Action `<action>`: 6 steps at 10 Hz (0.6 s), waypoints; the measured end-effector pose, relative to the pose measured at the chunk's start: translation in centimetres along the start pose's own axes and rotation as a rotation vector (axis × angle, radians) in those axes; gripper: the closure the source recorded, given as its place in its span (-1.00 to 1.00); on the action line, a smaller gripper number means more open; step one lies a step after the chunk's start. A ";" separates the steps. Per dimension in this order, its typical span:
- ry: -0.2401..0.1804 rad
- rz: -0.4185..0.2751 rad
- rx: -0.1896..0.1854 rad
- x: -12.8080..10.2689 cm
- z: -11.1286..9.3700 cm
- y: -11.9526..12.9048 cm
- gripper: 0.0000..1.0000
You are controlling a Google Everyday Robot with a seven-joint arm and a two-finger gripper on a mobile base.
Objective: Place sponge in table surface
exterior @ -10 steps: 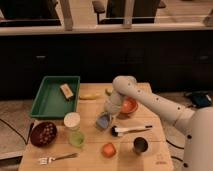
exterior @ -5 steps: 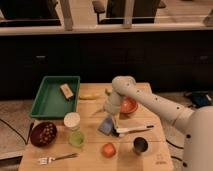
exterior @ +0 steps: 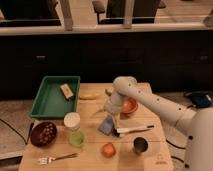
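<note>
The pale blue-grey sponge (exterior: 106, 125) rests on the light wooden table surface (exterior: 152, 117) near its middle, tilted up on one edge. My gripper (exterior: 110, 113) hangs directly above it at the end of the white arm that reaches in from the right. Its fingers are spread open, and their tips stand just over the sponge's top edge. Whether they still touch the sponge I cannot tell.
A green tray (exterior: 46, 104) at the back left holds a tan block (exterior: 66, 91). Around the sponge stand an orange bowl (exterior: 130, 106), a white-handled utensil (exterior: 134, 130), a white cup (exterior: 71, 120), a green cup (exterior: 76, 138), an orange chunk (exterior: 108, 149) and a metal cup (exterior: 140, 145). A dark bowl (exterior: 43, 133), a fork (exterior: 57, 158) and a banana (exterior: 90, 96) lie further left.
The sponge has come down slightly and a little to the right, from up between the fingers to the tabletop. The arm has barely moved.
</note>
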 end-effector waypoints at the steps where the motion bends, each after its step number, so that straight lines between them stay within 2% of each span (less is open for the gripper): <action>1: 0.001 -0.004 0.002 0.0 -0.2 0.0 -0.60; 6: -0.001 -0.016 -0.003 0.2 -0.7 0.2 -0.60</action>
